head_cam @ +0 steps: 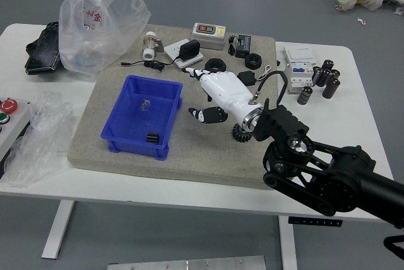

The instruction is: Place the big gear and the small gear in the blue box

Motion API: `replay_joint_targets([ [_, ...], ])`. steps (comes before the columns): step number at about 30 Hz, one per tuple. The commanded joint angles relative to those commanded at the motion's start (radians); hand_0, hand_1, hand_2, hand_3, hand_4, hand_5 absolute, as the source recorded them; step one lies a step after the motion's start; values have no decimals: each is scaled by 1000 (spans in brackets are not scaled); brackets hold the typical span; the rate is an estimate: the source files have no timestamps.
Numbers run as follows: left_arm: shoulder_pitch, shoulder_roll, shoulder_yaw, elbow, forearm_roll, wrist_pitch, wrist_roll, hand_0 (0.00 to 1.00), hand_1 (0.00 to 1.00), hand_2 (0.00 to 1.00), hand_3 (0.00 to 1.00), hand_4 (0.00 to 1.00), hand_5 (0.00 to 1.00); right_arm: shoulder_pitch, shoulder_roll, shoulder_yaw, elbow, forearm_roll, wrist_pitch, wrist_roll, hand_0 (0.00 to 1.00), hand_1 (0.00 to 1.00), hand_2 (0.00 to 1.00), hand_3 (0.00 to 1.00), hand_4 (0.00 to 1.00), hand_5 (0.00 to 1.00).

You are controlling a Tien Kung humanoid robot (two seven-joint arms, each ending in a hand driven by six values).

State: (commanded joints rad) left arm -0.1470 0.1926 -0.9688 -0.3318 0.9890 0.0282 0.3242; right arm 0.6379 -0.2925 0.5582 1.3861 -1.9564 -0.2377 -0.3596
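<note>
Nearest us, the robot's right arm (309,181) reaches in from the right, with a dark toothed gear (241,134) lying on the grey mat (196,166) beside its wrist. Above the mat, the right hand (230,96) is wide and holds nothing, while the blue box (132,146) to its left contains a black block (153,138) and, farther in, a metallic piece (145,105); we cannot tell whether either is a gear. Lowering here, we think, could make the wrist nudge the gear away, since it sits outside the fingers' reach.

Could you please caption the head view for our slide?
Robot's open right hand above the mat beside the blue box, dark gear near its wrist.
</note>
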Motion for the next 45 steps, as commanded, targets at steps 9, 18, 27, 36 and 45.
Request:
replay_joint_targets([
  [9, -3, -1, 4, 1, -3, 0, -4, 610, 484, 513, 655, 678, 207, -135, -25, 100, 6, -31, 44, -73, 282, 359, 827, 930, 956, 393],
  [18, -7, -1, 14, 4, -10, -1, -12, 609, 483, 513, 654, 676, 205, -152, -27, 84, -49, -48, 87, -86, 277, 351, 780, 900, 998, 563],
  [27, -8, -1, 12, 4, -8, 0, -14, 610, 484, 515, 654, 675, 204, -157, -43, 55, -63, -60, 74, -121, 235, 307, 489, 643, 126, 234],
  [36, -10, -2, 15, 5, -11, -5, -20, 609, 485, 515, 656, 676, 206, -159, -43, 27, -69, -74, 67, -144, 204, 279, 349, 425, 16, 2],
  [45, -10, -2, 13, 5, -11, -11, -21, 609, 486, 517, 658, 676, 207, -154, -47, 27, -55, -66, 61, -135, 206, 288, 358, 432, 16, 2],
])
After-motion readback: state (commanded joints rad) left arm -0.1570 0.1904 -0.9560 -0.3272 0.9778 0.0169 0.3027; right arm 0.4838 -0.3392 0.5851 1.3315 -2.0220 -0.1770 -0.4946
